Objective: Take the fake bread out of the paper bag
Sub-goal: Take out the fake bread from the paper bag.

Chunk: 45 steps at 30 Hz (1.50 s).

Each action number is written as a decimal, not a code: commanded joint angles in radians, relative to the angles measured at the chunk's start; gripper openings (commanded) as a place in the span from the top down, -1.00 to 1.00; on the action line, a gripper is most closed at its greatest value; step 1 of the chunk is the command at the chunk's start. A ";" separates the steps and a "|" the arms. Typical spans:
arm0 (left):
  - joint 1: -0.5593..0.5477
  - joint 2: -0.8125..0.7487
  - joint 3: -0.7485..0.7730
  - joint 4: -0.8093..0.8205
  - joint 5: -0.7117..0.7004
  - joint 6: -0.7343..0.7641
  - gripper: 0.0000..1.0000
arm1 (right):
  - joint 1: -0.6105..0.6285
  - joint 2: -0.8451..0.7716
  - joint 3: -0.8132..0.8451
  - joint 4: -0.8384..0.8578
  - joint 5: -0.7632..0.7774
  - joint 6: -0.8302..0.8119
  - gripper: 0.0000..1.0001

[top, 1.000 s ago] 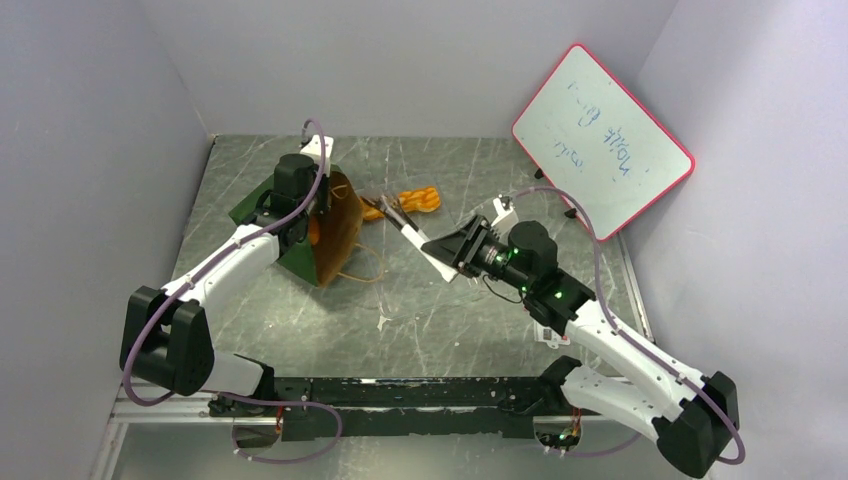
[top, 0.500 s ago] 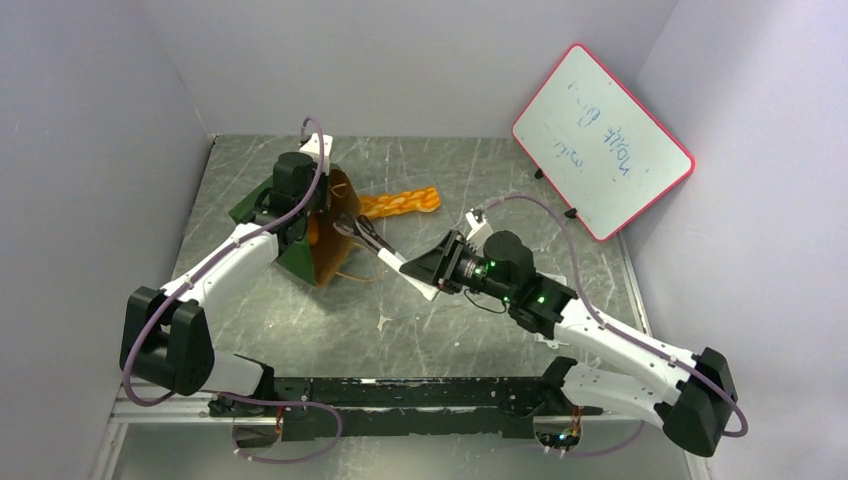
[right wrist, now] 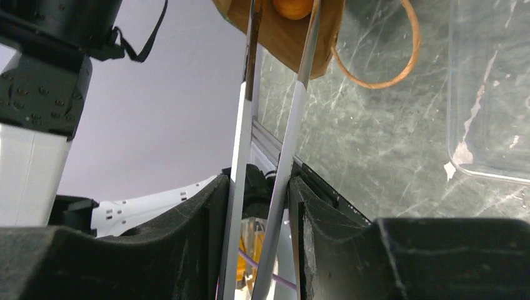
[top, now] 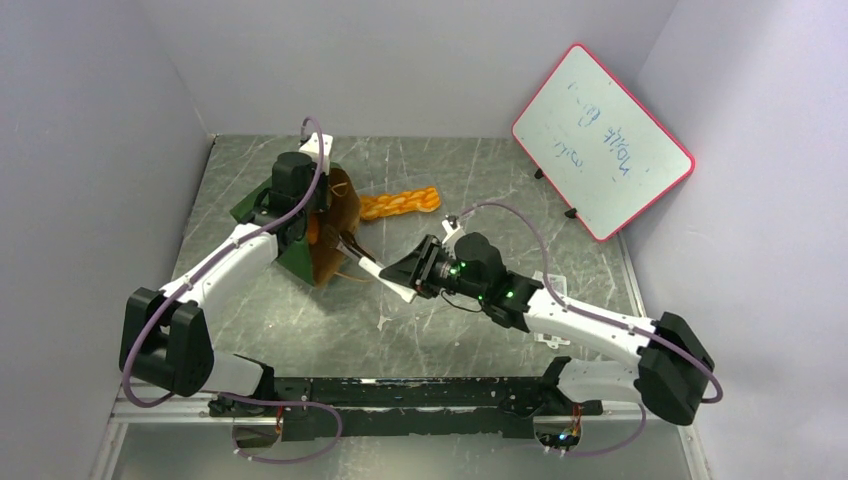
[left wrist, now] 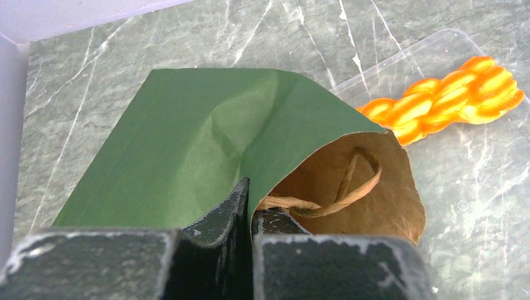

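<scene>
The paper bag (top: 328, 232) lies on its side, green outside (left wrist: 206, 144), its brown mouth facing right. My left gripper (left wrist: 251, 212) is shut on the bag's upper rim and shows in the top view (top: 303, 220). My right gripper (top: 405, 275) holds metal tongs (right wrist: 275, 156), whose tips reach into the bag's mouth. An orange roll (right wrist: 292, 7) sits beyond the tong tips inside the bag. A braided loaf of fake bread (top: 401, 203) lies outside the bag on a clear plastic tray (left wrist: 431, 53). Other breads are hidden.
A red-framed whiteboard (top: 600, 140) leans at the back right. The bag's tan loop handle (right wrist: 390, 69) lies on the table in front of the mouth. The clear tray (right wrist: 487, 94) lies right of the tongs. Grey walls close in the left, back and right.
My right arm has swung left with the tongs, from beside the braided loaf to the bag's mouth. The loaf stays on the tray. The left arm has not moved.
</scene>
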 commanded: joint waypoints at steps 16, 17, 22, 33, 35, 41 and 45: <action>0.008 -0.084 -0.047 0.085 0.055 -0.018 0.86 | 0.022 0.214 0.063 0.237 0.020 0.226 0.15; 0.008 -0.084 -0.049 0.086 0.056 -0.021 0.86 | 0.023 0.222 0.064 0.240 0.023 0.233 0.15; 0.008 -0.083 -0.060 0.097 0.063 -0.026 0.86 | 0.023 0.267 0.084 0.253 0.022 0.259 0.14; 0.008 -0.082 -0.070 0.115 0.074 -0.031 0.86 | 0.025 0.345 0.119 0.262 0.025 0.282 0.12; 0.008 -0.082 -0.072 0.115 0.078 -0.031 0.86 | 0.025 0.367 0.128 0.272 0.019 0.287 0.12; 0.008 -0.081 -0.073 0.116 0.088 -0.032 0.86 | 0.025 0.424 0.157 0.300 0.008 0.296 0.12; 0.008 -0.081 -0.071 0.116 0.096 -0.034 0.86 | 0.024 0.453 0.173 0.315 0.010 0.295 0.12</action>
